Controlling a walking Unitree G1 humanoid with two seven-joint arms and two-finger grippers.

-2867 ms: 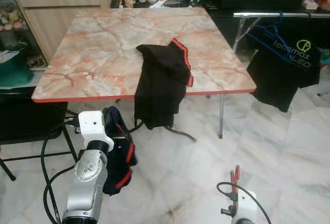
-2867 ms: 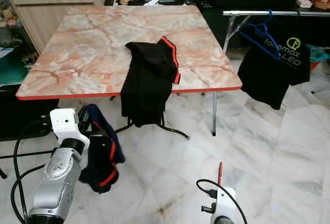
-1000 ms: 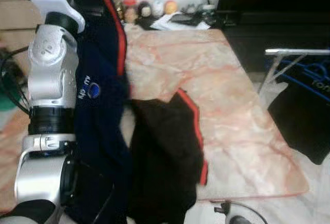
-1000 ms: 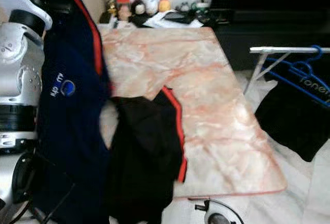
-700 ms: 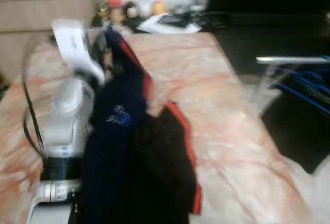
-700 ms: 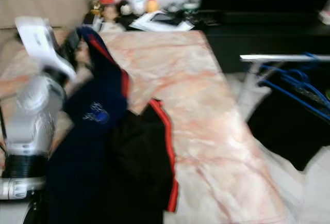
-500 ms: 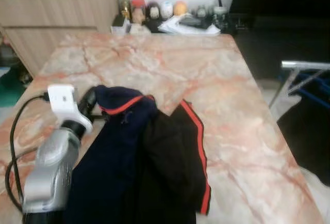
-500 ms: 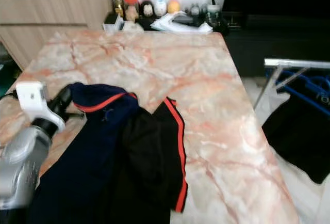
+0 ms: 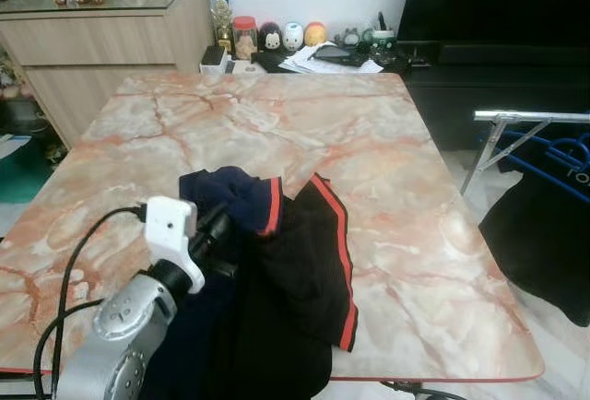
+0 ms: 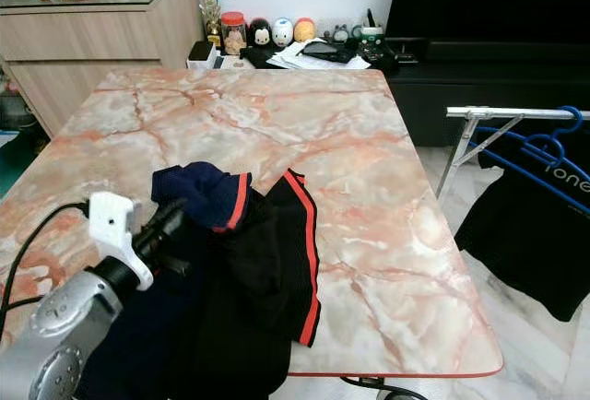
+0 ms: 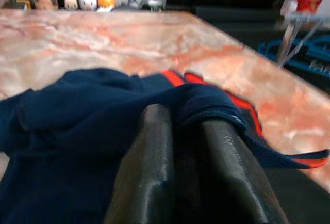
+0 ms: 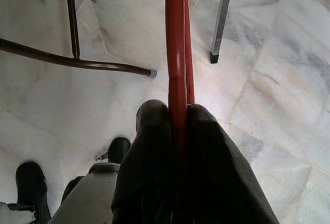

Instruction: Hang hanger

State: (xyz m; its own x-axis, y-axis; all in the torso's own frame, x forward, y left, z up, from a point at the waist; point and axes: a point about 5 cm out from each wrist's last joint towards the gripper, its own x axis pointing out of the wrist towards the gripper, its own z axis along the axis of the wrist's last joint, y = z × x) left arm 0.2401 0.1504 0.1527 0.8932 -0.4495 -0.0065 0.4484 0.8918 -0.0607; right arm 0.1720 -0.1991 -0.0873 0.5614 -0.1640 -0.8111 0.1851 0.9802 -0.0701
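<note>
The left gripper is sitting over the near left part of the marble table, its fingers standing apart at the navy shirt, which is lying bunched on the table and overlapping the black shirt just to its right. The right gripper is hanging low over the floor and clamping the red hanger tight between its fingers. Far right, a blue hanger, probably carrying the black tee, is hanging on the drying rack.

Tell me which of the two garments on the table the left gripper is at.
The navy garment with the red-trimmed edge; the left gripper is partly open at it. The black garment beside it lies free.
</note>
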